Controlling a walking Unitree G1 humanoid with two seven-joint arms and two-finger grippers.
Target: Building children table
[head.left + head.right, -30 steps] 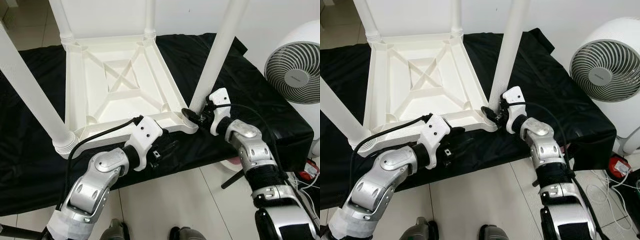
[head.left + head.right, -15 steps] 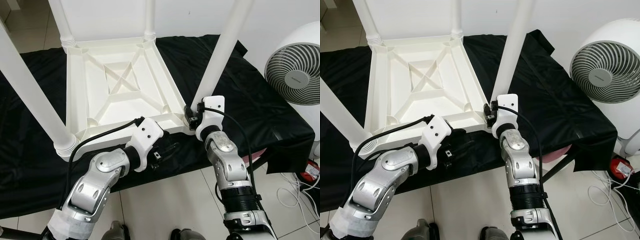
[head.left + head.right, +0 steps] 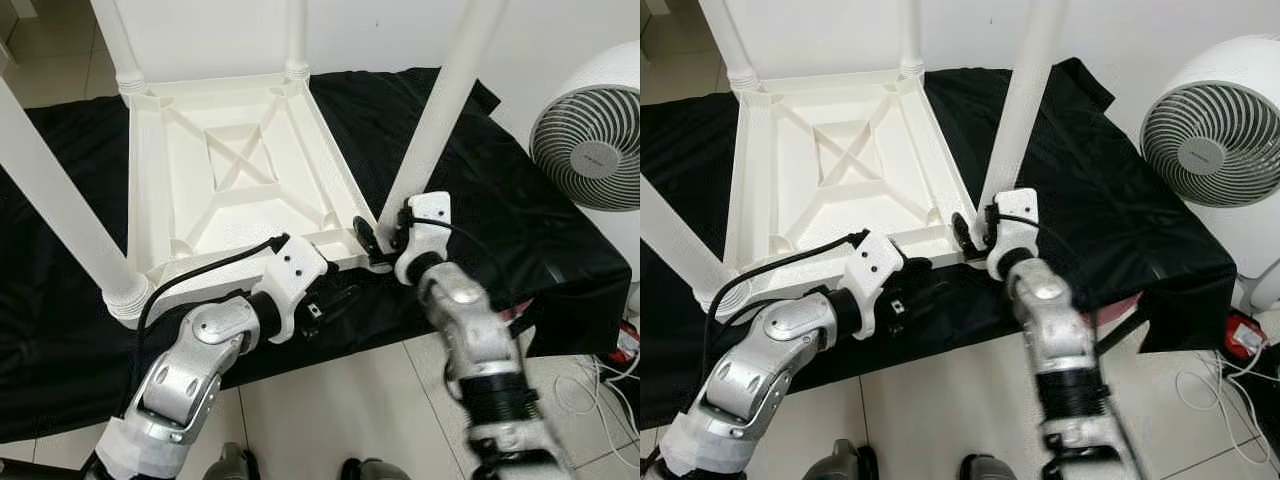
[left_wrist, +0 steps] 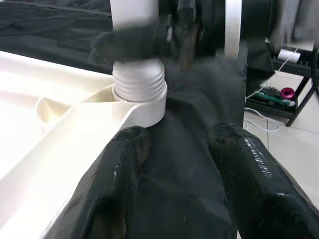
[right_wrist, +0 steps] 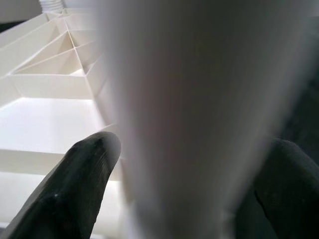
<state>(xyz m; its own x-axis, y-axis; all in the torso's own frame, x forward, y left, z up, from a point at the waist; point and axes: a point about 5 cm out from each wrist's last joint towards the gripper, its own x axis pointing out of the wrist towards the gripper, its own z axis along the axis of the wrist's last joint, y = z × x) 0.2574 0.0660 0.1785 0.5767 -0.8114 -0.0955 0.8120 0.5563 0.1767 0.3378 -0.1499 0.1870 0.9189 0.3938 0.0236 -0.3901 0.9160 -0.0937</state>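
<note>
At the bottom of the frame the robot's two silver arms are reaching up toward an upturned white table (image 3: 240,170) lying on a black cloth (image 3: 520,220) that is covering the worktop.

The left gripper (image 3: 330,300) is hovering low, left of centre, just off the table's near edge; its fingers (image 4: 124,164) are standing apart with nothing between them, over the cloth, one beside the table's rim.

Just right of centre, the right gripper (image 3: 372,240) is sitting at the table's near right corner, at the foot of a leg (image 3: 440,110) that is rising toward the upper right. In the right wrist view its fingers (image 5: 84,174) are lying on either side of that leg, wrapped around it; whether they are pressing on it I cannot tell.

A second leg (image 3: 55,210) is standing in the near left corner socket, slanting to the left edge. Two more legs (image 3: 296,35) are rising from the far corners at the top.

At the right edge, a white fan (image 3: 590,145) is standing beyond the cloth.
</note>
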